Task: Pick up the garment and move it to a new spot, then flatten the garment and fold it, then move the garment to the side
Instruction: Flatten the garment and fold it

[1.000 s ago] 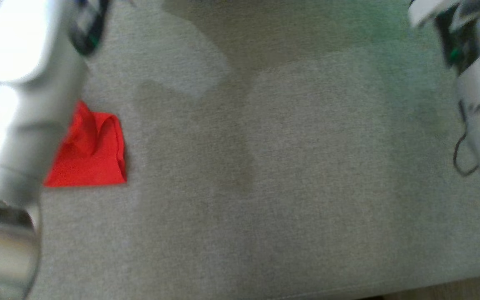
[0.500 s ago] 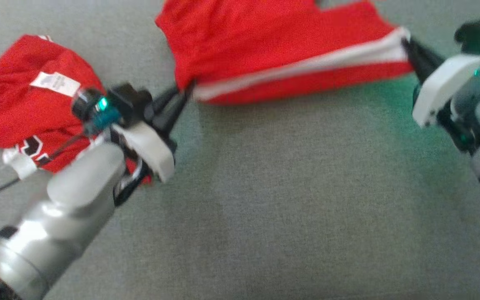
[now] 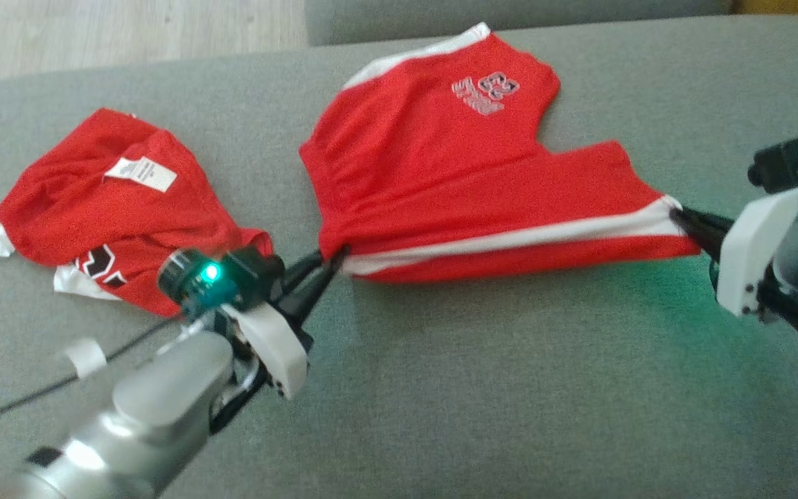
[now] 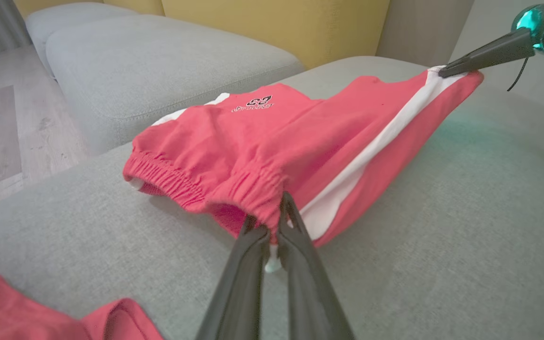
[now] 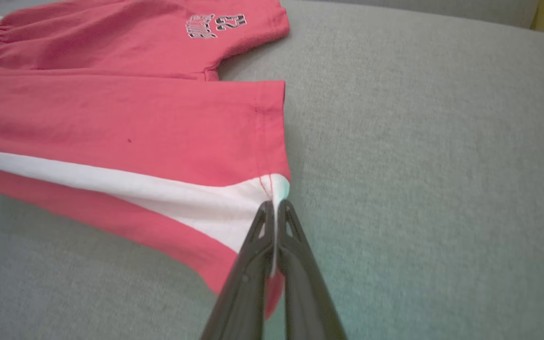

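I see the garment (image 3: 454, 173) stretched across the far middle of the grey fabric sofa cushion (image 3: 510, 388). By its gathered elastic waistband and two leg hems it is a pair of red shorts, with a white side stripe and a small black, white-outlined "23" print. The leg with the print lies flat on the far side, and the striped side runs left to right along the near edge, pulled into a straight line between my two arms.

My left gripper (image 3: 333, 260) is at the waistband end. In the left wrist view its two long dark fingers (image 4: 295, 245) are pinched together on the bunched elastic of the garment (image 4: 300, 141). That corner sits just off the cushion with a shadow under it.

My right gripper (image 3: 679, 216) is at the opposite end. In the right wrist view it (image 5: 274, 210) is clamped with no gap on the hem corner, right where the white stripe ends on the garment (image 5: 135, 123). It also shows at the far right of the left wrist view (image 4: 444, 72), tips on that same corner.

A crumpled red jersey (image 3: 108, 208) lies at the left of the cushion, apart from the shorts. A white label (image 3: 140, 173) faces up and part of a black numeral shows on it. A wooden floor (image 3: 129, 28) shows beyond the far left edge.
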You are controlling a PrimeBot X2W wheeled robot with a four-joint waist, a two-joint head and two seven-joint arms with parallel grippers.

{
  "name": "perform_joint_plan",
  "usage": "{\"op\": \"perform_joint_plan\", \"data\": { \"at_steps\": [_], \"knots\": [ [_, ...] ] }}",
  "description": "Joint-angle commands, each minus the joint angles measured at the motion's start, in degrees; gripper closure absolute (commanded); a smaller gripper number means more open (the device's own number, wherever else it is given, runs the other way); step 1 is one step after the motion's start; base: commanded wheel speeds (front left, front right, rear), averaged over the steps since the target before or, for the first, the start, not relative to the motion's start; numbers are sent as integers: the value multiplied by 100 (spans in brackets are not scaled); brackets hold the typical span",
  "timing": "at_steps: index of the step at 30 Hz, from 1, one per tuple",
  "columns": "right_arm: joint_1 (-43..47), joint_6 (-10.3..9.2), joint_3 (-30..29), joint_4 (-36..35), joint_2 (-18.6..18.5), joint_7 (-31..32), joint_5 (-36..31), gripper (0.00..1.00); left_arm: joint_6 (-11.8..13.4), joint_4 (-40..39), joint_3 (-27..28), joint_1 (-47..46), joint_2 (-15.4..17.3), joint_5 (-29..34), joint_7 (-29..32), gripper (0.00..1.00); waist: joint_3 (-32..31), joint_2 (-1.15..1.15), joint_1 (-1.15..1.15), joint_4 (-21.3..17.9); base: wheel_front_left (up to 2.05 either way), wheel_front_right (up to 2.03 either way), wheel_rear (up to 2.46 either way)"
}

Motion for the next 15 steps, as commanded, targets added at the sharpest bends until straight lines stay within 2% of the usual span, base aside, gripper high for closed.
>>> {"op": "perform_joint_plan", "data": {
  "at_steps": [1, 9, 15],
  "knots": [
    [153, -4, 14, -167, -279, 4, 77, 100, 78, -131, 187, -87, 98, -24, -90, 100, -132, 0, 1, -54, 0, 0, 0],
    [705, -4, 70, -818, -714, -130, 525, 100, 380, -705, 114, 544, 27, -122, -152, 100, -585, 0, 1, -245, 0, 0, 0],
    [1123, -4, -30, -1315, -1078, -207, 735, 100, 600, -1289, -19, 875, 20, -144, -33, 100, -674, 0, 1, -278, 0, 0, 0]
  ]
}}
